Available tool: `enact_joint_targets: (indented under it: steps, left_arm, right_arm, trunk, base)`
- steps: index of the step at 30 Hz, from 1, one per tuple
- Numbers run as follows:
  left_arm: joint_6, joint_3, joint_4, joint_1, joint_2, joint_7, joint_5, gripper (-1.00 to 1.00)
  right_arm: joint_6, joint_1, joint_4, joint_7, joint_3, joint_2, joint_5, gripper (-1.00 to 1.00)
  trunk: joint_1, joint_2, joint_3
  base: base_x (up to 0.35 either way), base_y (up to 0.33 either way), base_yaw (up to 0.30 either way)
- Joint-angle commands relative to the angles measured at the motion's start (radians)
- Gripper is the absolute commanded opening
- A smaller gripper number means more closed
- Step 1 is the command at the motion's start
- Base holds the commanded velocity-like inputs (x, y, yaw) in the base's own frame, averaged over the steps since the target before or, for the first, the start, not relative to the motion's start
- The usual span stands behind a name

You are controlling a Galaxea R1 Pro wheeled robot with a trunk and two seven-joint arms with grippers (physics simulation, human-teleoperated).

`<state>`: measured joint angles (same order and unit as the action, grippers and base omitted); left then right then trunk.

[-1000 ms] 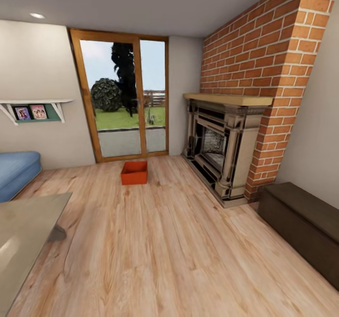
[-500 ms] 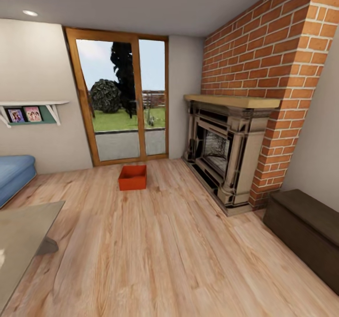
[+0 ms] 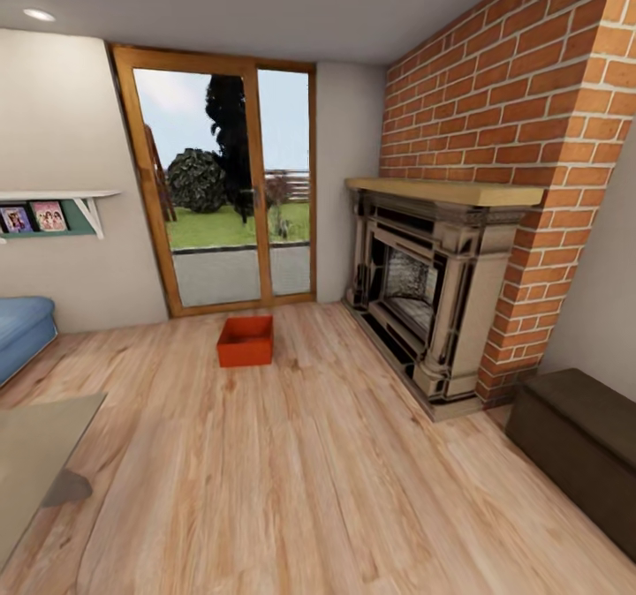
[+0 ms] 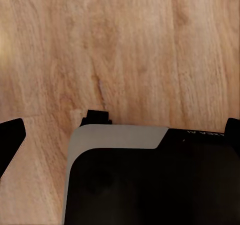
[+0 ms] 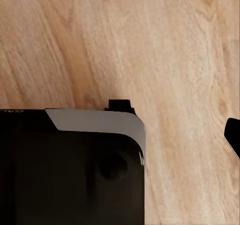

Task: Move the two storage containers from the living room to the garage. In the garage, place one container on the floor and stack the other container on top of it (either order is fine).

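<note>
I am in the living room, with its light wood planks [image 3: 291, 480]. One red-orange open-top storage container [image 3: 246, 342] sits on the planks in front of the glass door, a few metres ahead of me. In the left wrist view my left gripper [image 4: 120, 135] is open: its dark fingertips [image 4: 11, 139] stand at opposite edges of the picture, above the robot's black and grey base [image 4: 145, 180]. In the right wrist view one fingertip [image 5: 233, 135] of my right gripper stands far out at the edge, over bare planks, holding nothing. The garage and its floor are out of view.
A brick fireplace [image 3: 424, 304] juts out on the right, with a dark brown bench [image 3: 574, 445] nearer along that wall. A blue sofa [image 3: 19, 335] and a glass table [image 3: 35, 454] stand on the left. A wood-framed glass door [image 3: 221, 198] closes the far wall.
The whole head view has shifted: the camera has advanced and turned slightly right, so the sofa and table slide out to the left and the fireplace looms larger. The container itself has not moved.
</note>
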<state>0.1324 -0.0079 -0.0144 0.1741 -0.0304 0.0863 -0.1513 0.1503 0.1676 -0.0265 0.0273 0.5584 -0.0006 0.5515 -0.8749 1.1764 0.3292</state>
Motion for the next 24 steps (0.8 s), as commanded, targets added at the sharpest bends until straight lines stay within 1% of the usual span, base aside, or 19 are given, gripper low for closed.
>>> enact_joint_targets:
  steps: [1, 17, 20, 24]
  left_arm:
    - [0.003, -0.001, 0.001, 0.001, 0.000, 0.006, -0.010, 1.00]
    - [0.003, -0.001, 0.001, 0.001, 0.000, 0.006, -0.010, 1.00]
    - [0.003, -0.001, 0.001, 0.001, 0.000, 0.006, -0.010, 1.00]
    - [0.003, -0.001, 0.001, 0.001, 0.000, 0.006, -0.011, 1.00]
  right_arm:
    - [0.005, 0.001, -0.003, 0.000, 0.009, 0.001, 0.007, 1.00]
    - [0.005, 0.001, -0.003, 0.000, 0.009, 0.002, 0.007, 1.00]
    - [0.005, 0.001, -0.003, 0.000, 0.009, 0.002, 0.006, 1.00]
    - [0.005, 0.001, -0.003, 0.000, 0.009, 0.002, 0.006, 1.00]
  trunk:
    - [-0.001, 0.001, 0.001]
    - [-0.001, 0.001, 0.001]
    - [-0.001, 0.001, 0.001]
    - [-0.001, 0.001, 0.001]
  base:
    - [0.322, 0.000, 0.000]
    - [0.322, 0.000, 0.002]
    - [0.322, 0.000, 0.154]
    - [0.309, 0.000, 0.257]
